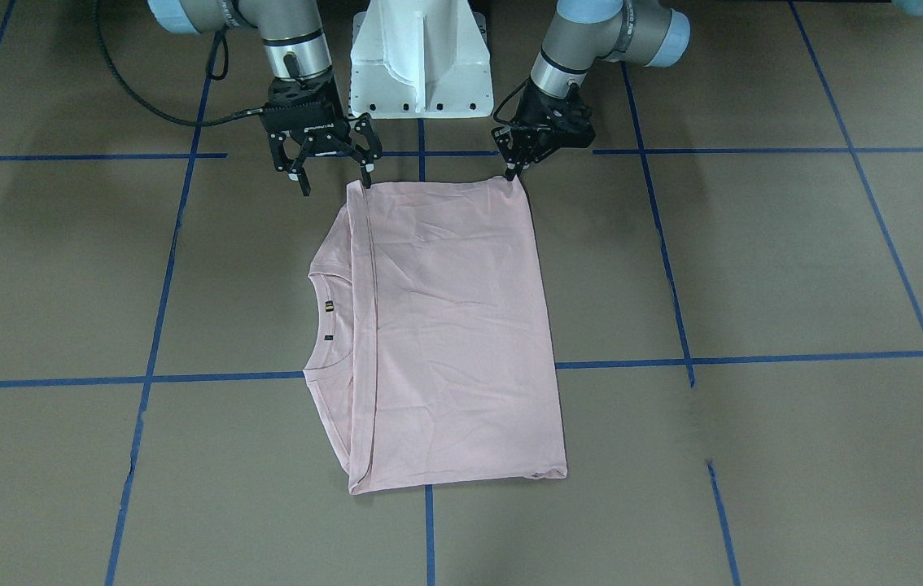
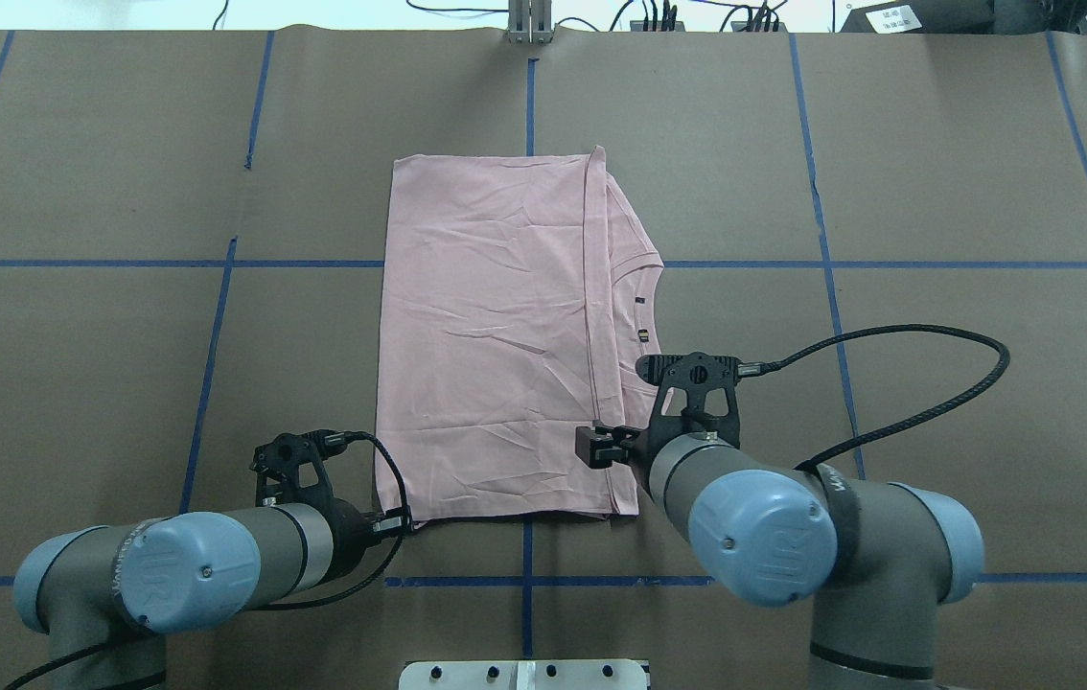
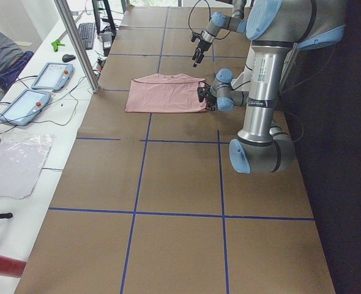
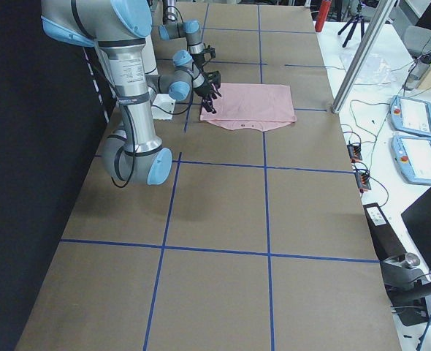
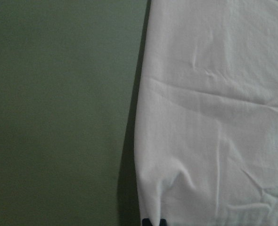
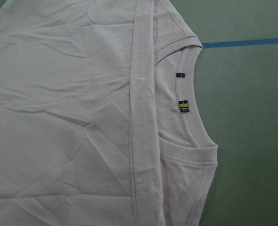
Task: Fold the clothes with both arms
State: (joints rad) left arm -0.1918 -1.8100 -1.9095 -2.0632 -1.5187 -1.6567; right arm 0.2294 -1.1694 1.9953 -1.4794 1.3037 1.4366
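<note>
Left gripper: it is being kept clenched on the T-shirt's robot-side corner. Cloth is being puckered at the tips in the wrist view, so a real pinch is being judged.

T-shirt: it is being shown flat on the brown table, already doubled over, with its plain side up. The printed face is presumably being kept inside the fold.

Hem band: it is being laid along the T-shirt just short of the collar, which is being left uncovered on the robot's right edge.

Right gripper: it is being held spread wide at the T-shirt's other robot-side corner. Both fingertips are still being held in the air, and nothing is being gripped.

Step in hand: the two robot-side corners are probably being taken so that the edge can be lifted evenly. The right pinch is not yet being made.

Risk: only the top layer may be caught, and the fold may be skewed.
</note>
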